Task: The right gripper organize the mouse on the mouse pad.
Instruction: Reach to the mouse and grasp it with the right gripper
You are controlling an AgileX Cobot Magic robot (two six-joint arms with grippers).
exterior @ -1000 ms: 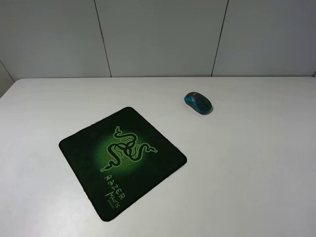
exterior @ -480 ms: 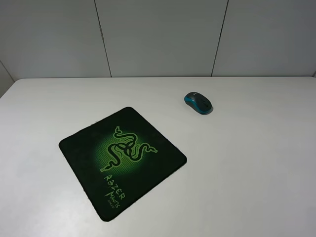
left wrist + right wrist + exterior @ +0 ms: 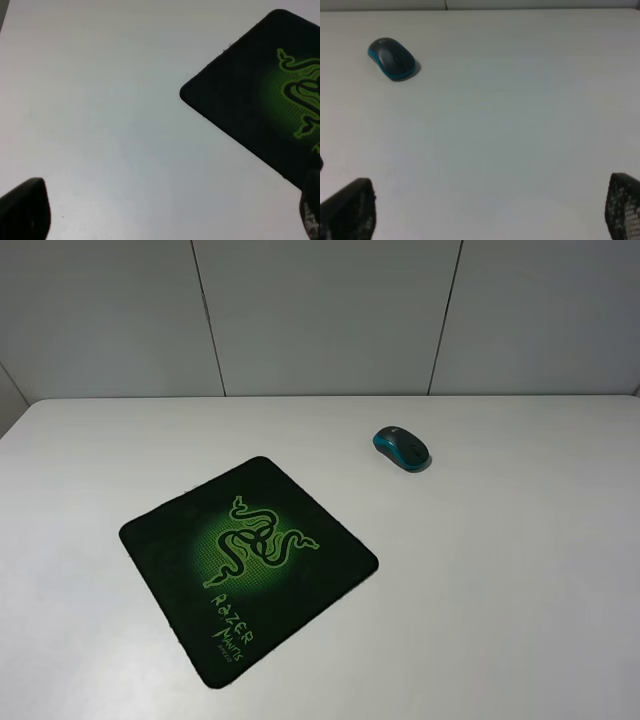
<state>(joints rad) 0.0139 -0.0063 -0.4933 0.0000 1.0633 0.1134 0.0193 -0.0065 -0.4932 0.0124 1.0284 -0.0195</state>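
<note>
The mouse (image 3: 401,448), dark grey with teal sides, lies on the white table, up and to the right of the mouse pad, apart from it. It also shows in the right wrist view (image 3: 392,58). The mouse pad (image 3: 247,564) is a black mat with a green snake logo, turned diamond-wise at the table's left-centre; its corner shows in the left wrist view (image 3: 260,95). Neither arm shows in the high view. My right gripper (image 3: 490,212) is open and empty, well short of the mouse. My left gripper (image 3: 165,210) is open and empty beside the pad.
The white table (image 3: 500,580) carries only the pad and mouse. A grey panelled wall (image 3: 320,315) stands behind its far edge.
</note>
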